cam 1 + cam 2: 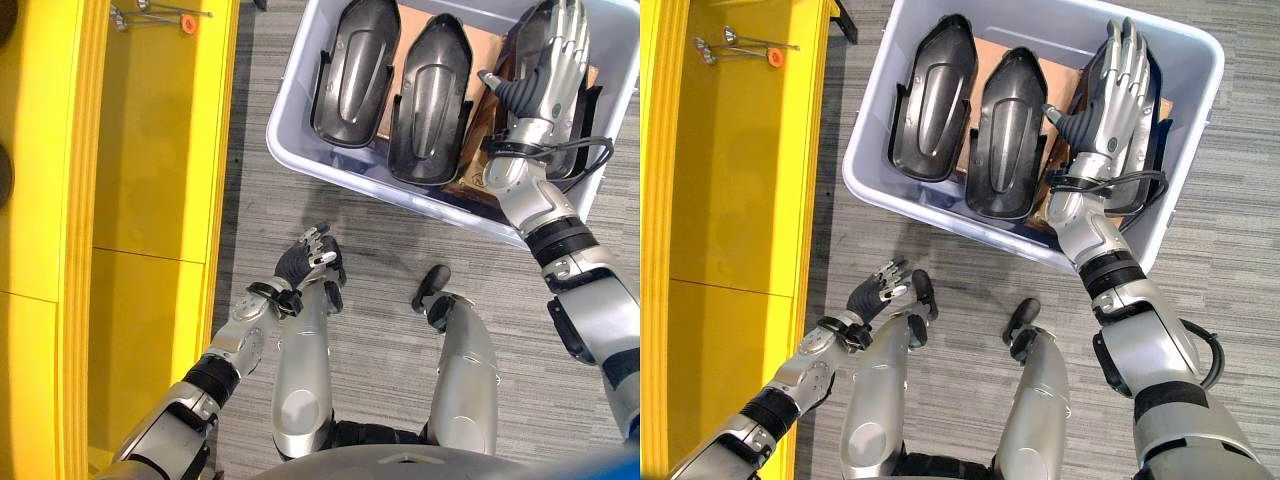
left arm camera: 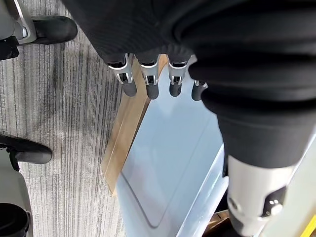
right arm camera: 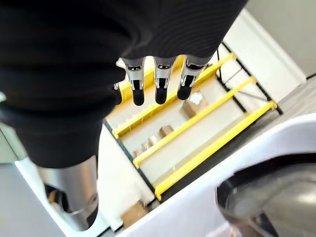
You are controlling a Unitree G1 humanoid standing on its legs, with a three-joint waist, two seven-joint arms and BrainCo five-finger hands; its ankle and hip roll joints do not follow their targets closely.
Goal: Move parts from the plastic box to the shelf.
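- While the yellow shelf (image 1: 150, 200) stands left of the plastic box (image 1: 940, 205), the left hand (image 1: 308, 260) hangs between them, fingers loosely relaxed, empty.
- Three dark parts (image 1: 1005, 130) lie inside the plastic box.
- Right hand (image 1: 1115, 85): fingers straight, flat over the rightmost part.

Grey striped carpet (image 1: 380, 250) covering floor. Light falling evenly, carpet showing faint dark smudges in left wrist view. Beyond, in right wrist view, rack with yellow rails (image 3: 197, 133) standing against pale wall (image 3: 276, 29), small brown boxes (image 3: 195, 103) sitting on its levels.
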